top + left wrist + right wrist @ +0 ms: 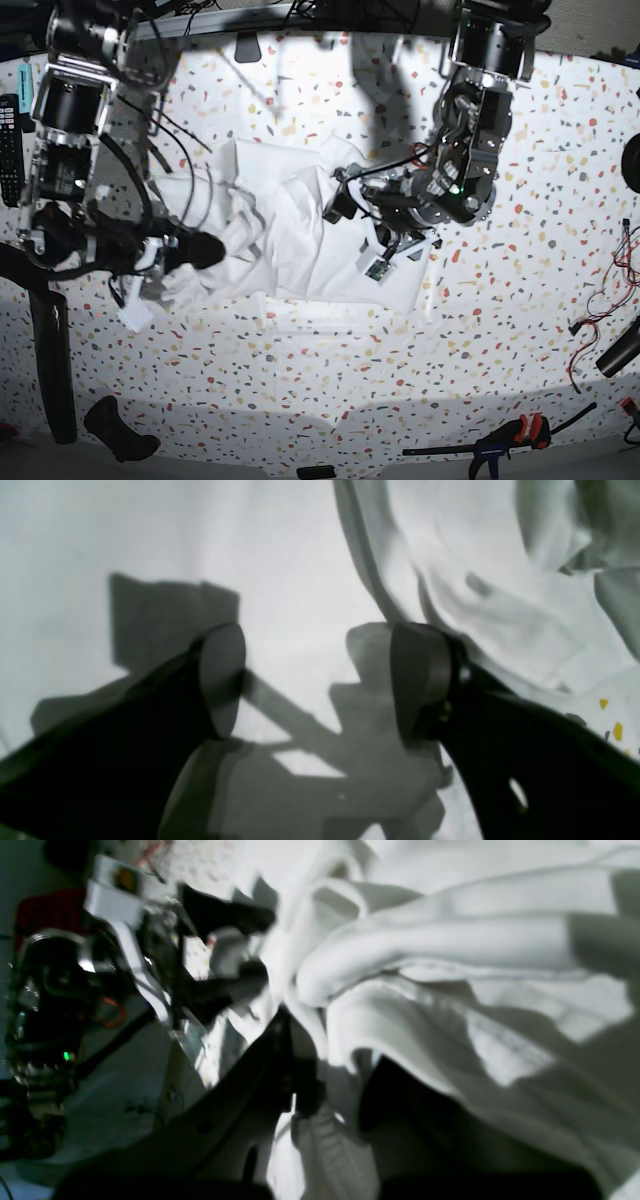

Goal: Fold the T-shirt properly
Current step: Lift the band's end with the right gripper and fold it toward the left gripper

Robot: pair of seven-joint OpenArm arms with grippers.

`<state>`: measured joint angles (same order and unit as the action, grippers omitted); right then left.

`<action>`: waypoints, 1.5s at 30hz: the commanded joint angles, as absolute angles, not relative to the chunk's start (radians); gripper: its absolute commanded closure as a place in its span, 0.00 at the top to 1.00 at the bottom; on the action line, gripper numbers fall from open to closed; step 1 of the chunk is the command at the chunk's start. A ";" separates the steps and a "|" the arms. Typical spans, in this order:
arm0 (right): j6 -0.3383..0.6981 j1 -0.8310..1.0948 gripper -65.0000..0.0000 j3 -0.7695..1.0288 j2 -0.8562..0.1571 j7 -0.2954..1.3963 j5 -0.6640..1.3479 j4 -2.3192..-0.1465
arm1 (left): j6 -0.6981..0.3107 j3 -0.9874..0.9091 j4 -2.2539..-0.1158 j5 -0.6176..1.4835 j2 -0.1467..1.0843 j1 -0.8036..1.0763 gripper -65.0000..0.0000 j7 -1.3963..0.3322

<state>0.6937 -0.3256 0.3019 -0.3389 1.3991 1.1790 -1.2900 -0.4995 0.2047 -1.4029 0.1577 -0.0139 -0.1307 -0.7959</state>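
The white T-shirt (290,225) lies crumpled on the speckled table, bunched toward its left side. My left gripper (343,203) is on the right of the base view, over the shirt's middle. In the left wrist view it (320,680) is open and empty, its pads (222,677) apart just above smooth cloth (300,555). My right gripper (203,250) is at the shirt's left edge. In the right wrist view it (320,1060) is shut on a thick fold of the T-shirt (425,945), and the cloth hides its fingertips.
The speckled table (520,330) extends around the shirt. A dark remote-like device (8,125) lies at the left edge and a black clamp (505,440) at the front right. Loose wires (600,300) lie at the right, and a black object (120,430) at the front left.
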 commanded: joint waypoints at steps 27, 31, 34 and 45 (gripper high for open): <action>0.698 -0.468 0.00 0.057 -0.028 1.308 0.818 -1.309 | -0.501 0.205 -1.420 0.210 -0.019 -0.085 0.67 -0.786; 0.698 -0.463 0.00 0.057 -0.005 1.278 0.766 -1.309 | -0.500 0.205 -1.420 0.210 -0.019 -0.109 0.67 -0.827; 0.698 -0.463 0.00 0.057 0.003 1.263 0.728 -1.309 | -0.500 0.205 -1.421 0.211 -0.019 -0.131 0.67 -0.851; 0.696 -0.463 0.00 0.057 0.002 1.263 0.728 -1.309 | -0.501 0.205 -1.421 0.211 -0.009 -0.266 0.67 -1.026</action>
<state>0.6933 -0.4324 0.0570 -0.0048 1.2789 0.7017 -1.2903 -0.5003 0.2047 -1.4071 0.2020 -0.0074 -0.2405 -1.0420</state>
